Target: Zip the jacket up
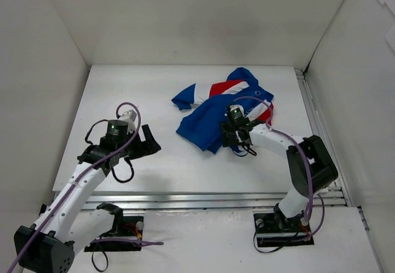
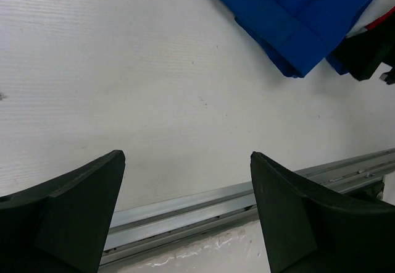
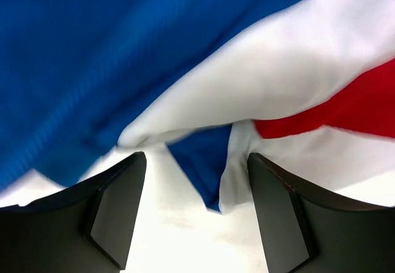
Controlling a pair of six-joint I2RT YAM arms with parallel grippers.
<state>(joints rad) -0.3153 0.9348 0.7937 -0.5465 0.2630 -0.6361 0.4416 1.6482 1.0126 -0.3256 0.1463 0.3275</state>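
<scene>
The jacket (image 1: 210, 115) lies crumpled on the white surface (image 1: 142, 94), right of centre, its red and white panels toward the far side. The right fingers (image 3: 114, 214) stand apart at its near edge, a blue fold between them, unpinched. The left fingers (image 2: 71, 214) hover well to its left, spread wide and holding nothing.

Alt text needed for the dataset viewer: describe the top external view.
A crumpled blue jacket with red and white panels lies on the white table, the right gripper open at its near edge. The left gripper, open and empty, is apart to the left.
</scene>
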